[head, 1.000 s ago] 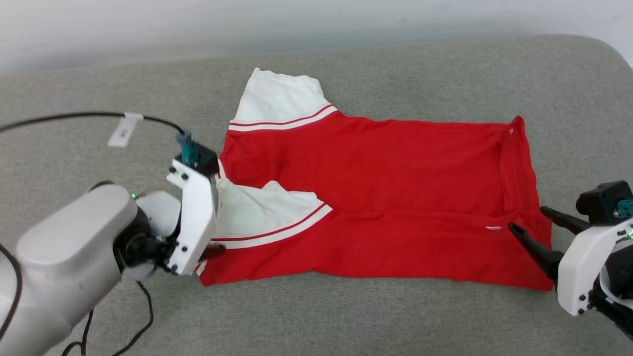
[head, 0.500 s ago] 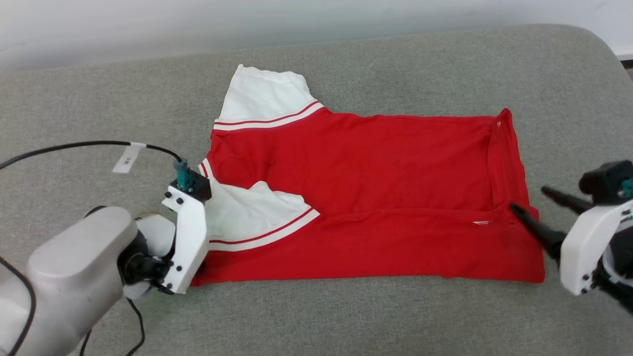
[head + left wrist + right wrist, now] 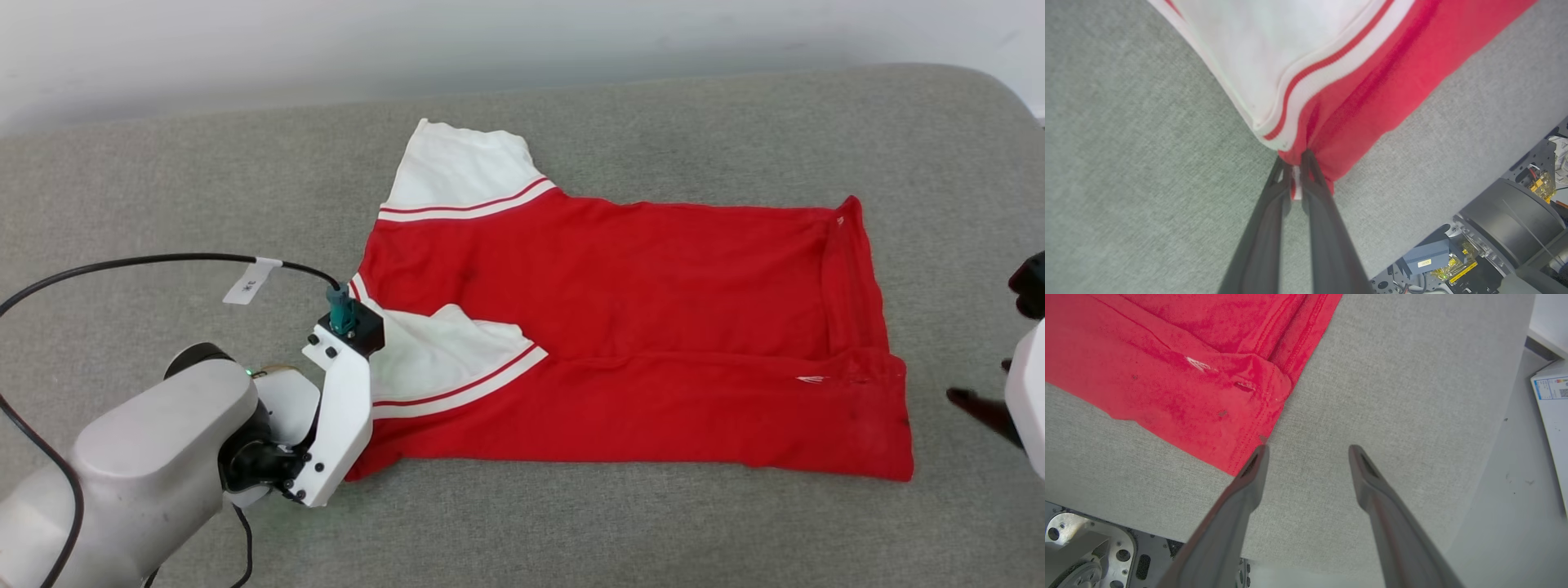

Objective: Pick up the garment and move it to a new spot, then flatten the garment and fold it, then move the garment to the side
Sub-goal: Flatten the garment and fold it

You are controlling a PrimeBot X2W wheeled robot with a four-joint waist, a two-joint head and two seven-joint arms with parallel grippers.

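The left gripper (image 3: 1298,165) is clamped on a thin corner of the shirt (image 3: 653,327) spread on the grey cushion (image 3: 571,531) ahead of it, and the right gripper (image 3: 1306,451) has its fingers apart just beside another corner, holding nothing, so a one-sided pull may slip or wrinkle it.

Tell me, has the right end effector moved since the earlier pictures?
Yes. The right end effector moved right: earlier its fingertips lay over the garment's right hem; now they are beside it, above the grey surface.
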